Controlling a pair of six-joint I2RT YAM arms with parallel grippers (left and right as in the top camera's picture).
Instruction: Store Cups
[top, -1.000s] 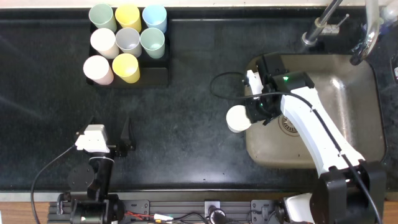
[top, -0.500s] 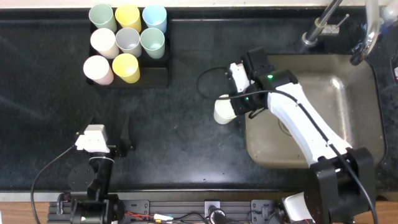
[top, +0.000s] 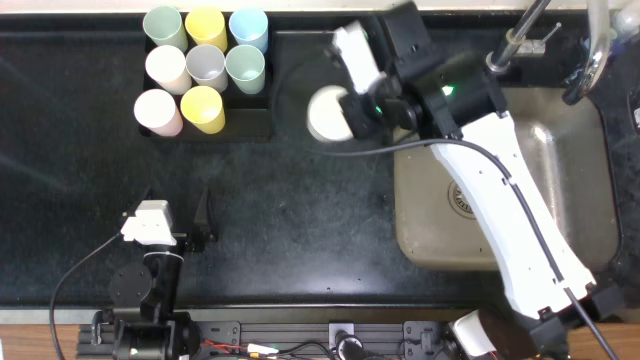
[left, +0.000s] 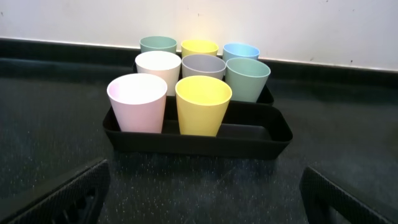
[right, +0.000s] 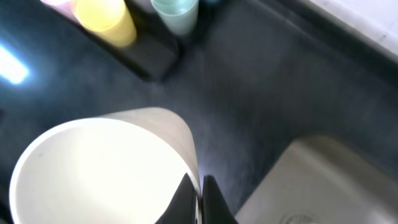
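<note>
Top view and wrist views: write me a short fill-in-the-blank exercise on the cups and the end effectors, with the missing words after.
The black tray holds ____ cups.
The right end effector is shut on the rim of a white cup, held above the counter between the tray and the ____.
In the tray's front row, the pink cup stands beside a ____ one.
The left end effector is ____, with nothing in it.
Missing: eight; sink; yellow; open.

- lone cup (top: 326, 113): creamy white
- tray (left: 186, 143): black
- front row: pink cup (left: 137, 102), yellow cup (left: 203, 107)
- middle row: white cup (left: 158, 68), grey cup (left: 203, 66), teal-green cup (left: 247, 79)
- back row: pale green cup (left: 158, 44), second yellow cup (left: 199, 48), light blue cup (left: 240, 51)
- desk (top: 300, 220): black, fine grey speckle
- sink (top: 570, 150): dull silver
</note>
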